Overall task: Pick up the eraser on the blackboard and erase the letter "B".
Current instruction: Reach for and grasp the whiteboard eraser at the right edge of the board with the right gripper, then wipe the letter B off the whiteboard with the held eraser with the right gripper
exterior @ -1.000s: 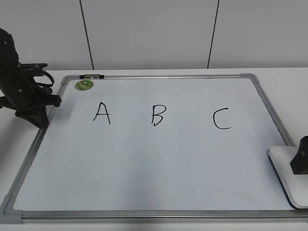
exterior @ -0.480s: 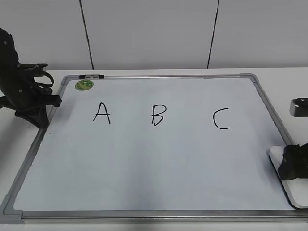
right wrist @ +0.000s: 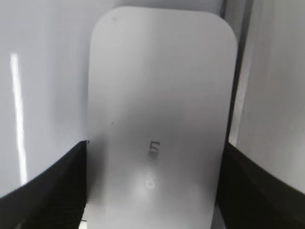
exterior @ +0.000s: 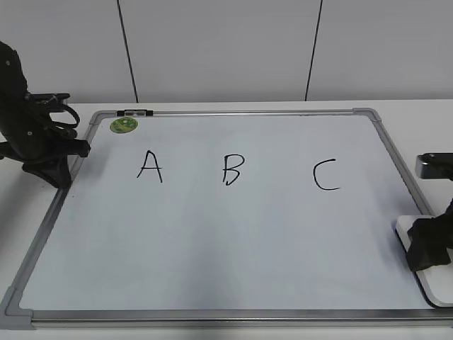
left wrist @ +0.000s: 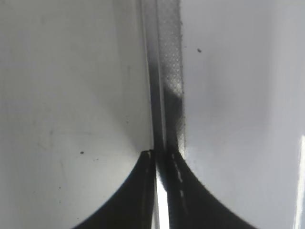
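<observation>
**Right gripper straddles the eraser at the board's lower right edge**

The blackboard, a white dry-erase surface in a silver-grey frame, lies flat on a white table. Three black marker letters run across its upper half: the "A" on the left, the letter "B" in the middle and the "C" on the right, all intact. A round green magnet sits near the top left corner.

The eraser rests at the lower right, lying over the board's right frame rail. In the right wrist view the eraser fills the centre, its white top showing small grey lettering. The right gripper is over it with its dark fingers spread to either long side, right at the eraser's edges; whether the fingers press on it cannot be told.

The left gripper rests at the board's left frame, well apart from the letters. In the left wrist view its fingers are pressed almost together, only a thin bright slit between them, with the frame rail running straight ahead of the tips.
</observation>
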Robot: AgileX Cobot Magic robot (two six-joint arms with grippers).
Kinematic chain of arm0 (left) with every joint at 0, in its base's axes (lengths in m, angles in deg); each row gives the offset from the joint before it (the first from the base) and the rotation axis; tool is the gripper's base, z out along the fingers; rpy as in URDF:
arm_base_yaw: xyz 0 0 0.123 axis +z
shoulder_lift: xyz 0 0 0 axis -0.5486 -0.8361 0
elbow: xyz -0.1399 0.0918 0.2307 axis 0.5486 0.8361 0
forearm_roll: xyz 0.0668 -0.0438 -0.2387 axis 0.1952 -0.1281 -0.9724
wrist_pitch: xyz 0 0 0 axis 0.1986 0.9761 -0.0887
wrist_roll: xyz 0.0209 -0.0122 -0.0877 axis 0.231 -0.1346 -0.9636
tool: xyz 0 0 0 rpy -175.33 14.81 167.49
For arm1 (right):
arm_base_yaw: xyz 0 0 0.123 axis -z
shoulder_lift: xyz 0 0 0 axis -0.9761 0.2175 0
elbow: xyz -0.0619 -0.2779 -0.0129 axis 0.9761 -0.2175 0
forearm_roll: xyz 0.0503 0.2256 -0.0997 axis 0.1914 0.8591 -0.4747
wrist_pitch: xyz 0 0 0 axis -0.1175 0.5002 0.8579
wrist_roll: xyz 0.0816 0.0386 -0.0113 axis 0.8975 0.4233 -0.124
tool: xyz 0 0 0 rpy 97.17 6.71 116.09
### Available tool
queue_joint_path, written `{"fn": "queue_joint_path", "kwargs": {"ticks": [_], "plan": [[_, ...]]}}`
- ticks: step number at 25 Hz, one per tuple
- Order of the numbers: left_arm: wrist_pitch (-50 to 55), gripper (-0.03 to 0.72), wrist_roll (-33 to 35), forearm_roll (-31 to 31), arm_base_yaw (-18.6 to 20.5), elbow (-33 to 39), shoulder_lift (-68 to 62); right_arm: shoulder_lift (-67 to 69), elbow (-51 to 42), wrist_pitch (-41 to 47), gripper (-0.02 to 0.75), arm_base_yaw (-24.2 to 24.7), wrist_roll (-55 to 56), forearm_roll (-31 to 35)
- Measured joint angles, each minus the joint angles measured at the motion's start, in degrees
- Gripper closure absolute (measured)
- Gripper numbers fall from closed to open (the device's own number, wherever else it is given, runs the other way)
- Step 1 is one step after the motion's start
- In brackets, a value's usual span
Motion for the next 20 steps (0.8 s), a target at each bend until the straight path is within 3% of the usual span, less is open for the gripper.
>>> {"fn": "queue_joint_path", "kwargs": {"ticks": [15,20], "plan": [[0.0,0.651,0.0,0.0,0.0,0.0,0.0,-0.3,10.8,12.4,0.205,0.0,-0.6,2.1],[0.0,0.651,0.0,0.0,0.0,0.0,0.0,-0.3,18.0,16.3,0.205,-3.9,-2.9,3.0]]}}
